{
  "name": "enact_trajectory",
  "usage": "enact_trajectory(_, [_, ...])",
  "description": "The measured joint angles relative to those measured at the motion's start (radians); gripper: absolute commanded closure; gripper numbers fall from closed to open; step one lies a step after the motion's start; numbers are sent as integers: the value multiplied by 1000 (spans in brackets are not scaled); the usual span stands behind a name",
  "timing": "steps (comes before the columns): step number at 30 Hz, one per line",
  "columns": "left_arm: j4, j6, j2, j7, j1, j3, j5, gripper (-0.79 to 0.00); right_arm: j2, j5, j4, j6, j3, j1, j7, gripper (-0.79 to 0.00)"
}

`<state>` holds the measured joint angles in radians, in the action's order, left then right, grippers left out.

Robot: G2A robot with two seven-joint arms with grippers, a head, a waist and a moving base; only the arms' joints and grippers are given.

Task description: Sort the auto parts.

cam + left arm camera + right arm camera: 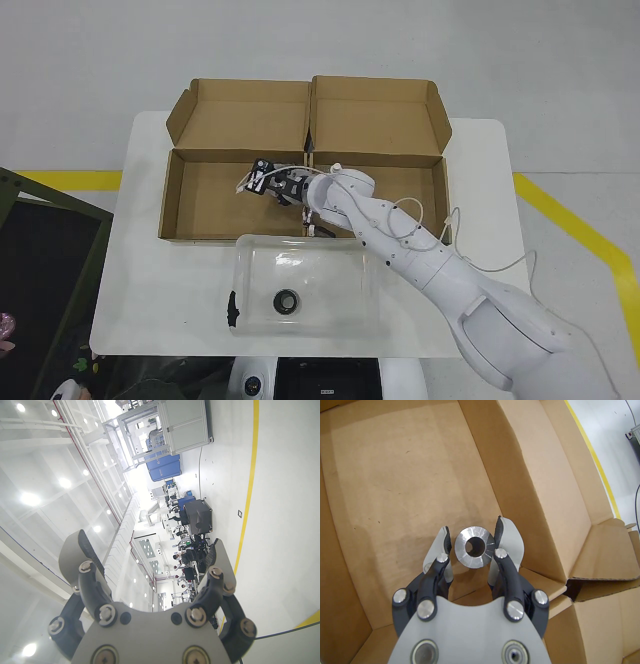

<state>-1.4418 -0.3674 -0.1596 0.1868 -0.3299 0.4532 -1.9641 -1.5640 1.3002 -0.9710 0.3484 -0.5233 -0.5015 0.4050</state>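
A short metal sleeve (472, 550) with a round bore sits between the fingers of my right gripper (472, 528), which is opening well above the floor of the left cardboard box (205, 200). From above, the right gripper (262, 180) is over the right part of that box, close to its back wall. A black ring-shaped part (287, 300) lies in the clear plastic bin (250, 262) at the table's front. My left gripper (150, 540) is open, holds nothing and points away from the table into the room.
A second cardboard box (420, 185) stands right of the first, and both have their lids folded back. A small black piece (232, 308) sits at the clear bin's left edge. The white table (140, 290) has bare room at the left.
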Motion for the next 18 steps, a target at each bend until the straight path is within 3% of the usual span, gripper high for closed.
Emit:
enact_trajectory(10, [0,0,0,0,0,0,0,-785,36,66,-185,55,-77,-54,0,-351])
enact_trajectory(18, [0,0,0,0,0,0,0,-785,97,62,-419,206,-186,-198,11,-369])
